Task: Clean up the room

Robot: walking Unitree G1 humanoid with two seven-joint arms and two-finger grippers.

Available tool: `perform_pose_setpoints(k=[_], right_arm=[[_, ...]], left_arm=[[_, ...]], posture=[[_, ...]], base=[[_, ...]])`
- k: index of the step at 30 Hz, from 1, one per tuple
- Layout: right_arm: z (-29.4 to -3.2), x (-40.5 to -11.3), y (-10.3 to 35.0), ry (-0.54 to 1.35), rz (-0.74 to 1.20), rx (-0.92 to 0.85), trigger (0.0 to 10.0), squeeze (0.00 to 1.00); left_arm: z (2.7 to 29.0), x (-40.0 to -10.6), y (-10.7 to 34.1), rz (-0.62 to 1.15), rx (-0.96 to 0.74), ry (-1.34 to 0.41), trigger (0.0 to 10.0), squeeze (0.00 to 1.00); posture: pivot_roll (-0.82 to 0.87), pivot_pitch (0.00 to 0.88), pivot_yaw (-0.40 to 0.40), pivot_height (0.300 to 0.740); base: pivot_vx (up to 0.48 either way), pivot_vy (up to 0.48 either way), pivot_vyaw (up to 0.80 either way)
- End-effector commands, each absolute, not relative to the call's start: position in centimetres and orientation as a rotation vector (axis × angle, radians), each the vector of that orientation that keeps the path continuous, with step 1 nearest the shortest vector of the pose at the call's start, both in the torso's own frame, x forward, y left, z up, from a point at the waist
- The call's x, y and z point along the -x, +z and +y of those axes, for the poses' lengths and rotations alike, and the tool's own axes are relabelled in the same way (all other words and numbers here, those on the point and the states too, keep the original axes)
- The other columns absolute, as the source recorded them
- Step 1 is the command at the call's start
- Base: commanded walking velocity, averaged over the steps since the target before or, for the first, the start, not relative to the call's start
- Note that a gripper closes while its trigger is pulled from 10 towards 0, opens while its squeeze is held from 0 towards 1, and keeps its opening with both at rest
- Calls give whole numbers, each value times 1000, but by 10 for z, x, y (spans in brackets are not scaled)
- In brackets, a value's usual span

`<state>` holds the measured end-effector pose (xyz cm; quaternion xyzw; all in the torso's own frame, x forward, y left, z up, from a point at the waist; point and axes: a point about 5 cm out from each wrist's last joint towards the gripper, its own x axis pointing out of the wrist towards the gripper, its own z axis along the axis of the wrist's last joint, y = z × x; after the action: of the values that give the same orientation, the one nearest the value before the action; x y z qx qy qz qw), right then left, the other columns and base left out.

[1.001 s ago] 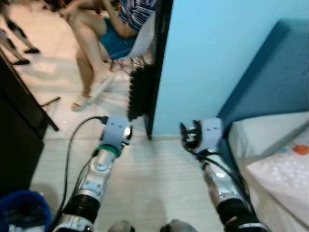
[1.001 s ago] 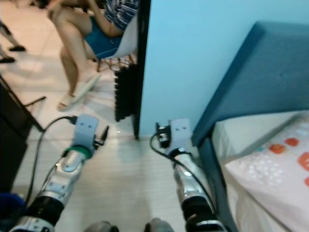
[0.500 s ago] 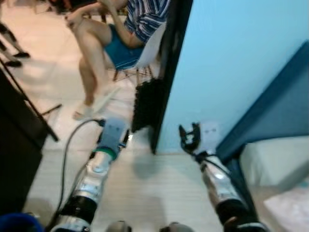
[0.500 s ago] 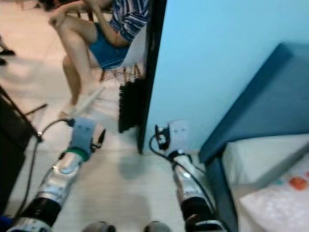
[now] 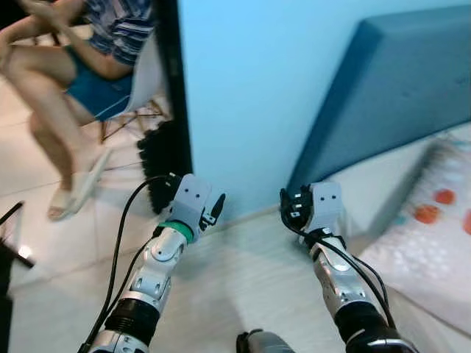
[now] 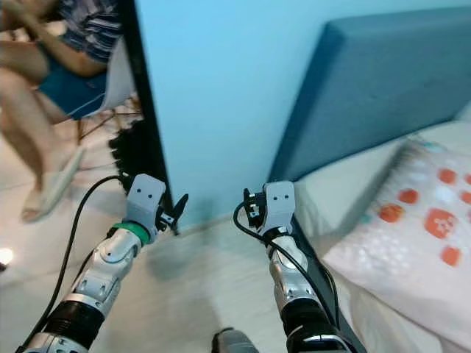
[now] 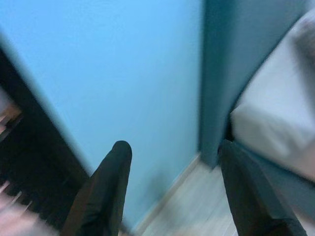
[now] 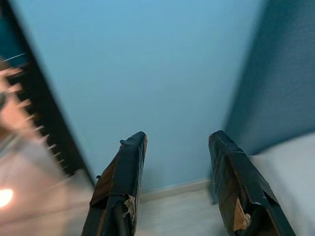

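Observation:
Both arms are held out low in front of me over the pale floor (image 5: 243, 279). My left gripper (image 5: 212, 209) is open, its fingers (image 7: 115, 167) spread and nothing between them, pointing at the foot of the light blue wall (image 5: 250, 81). My right gripper (image 5: 292, 209) is also open and holds nothing; its fingers (image 8: 129, 162) point at the corner where the wall meets the dark blue headboard (image 5: 397, 88). A bed (image 6: 346, 184) with a white cover and a pillow printed with orange shapes (image 6: 427, 220) lies to my right.
A person (image 5: 66, 66) sits on a white chair (image 5: 147, 73) at the far left, a sandalled foot (image 5: 77, 191) on the floor. A black door frame (image 5: 173, 88) edges the wall, with a black ribbed object (image 5: 158, 158) at its base.
The camera has swung to the right: the person and door frame have slid left, and more of the bed and headboard shows. Both arms have moved and turned, fingers apart.

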<state>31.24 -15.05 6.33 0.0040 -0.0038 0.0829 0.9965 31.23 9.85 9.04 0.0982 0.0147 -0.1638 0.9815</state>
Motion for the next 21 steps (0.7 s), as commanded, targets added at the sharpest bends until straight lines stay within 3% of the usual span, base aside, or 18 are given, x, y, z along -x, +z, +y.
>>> perform_pose_setpoints(k=[1,21], right_arm=[[-149,-308,57,162,17,-25,10000,0],[-147,-309,60,181,0,-45,10000,0]], left_arm=[[100,-312,90,35,-192,-330,10000,0],[105,-316,96,26,-182,-285,10000,0]], posture=[[0,0,33,734],[1,0,36,734]], base=[[0,0,-731],[0,0,-730]])
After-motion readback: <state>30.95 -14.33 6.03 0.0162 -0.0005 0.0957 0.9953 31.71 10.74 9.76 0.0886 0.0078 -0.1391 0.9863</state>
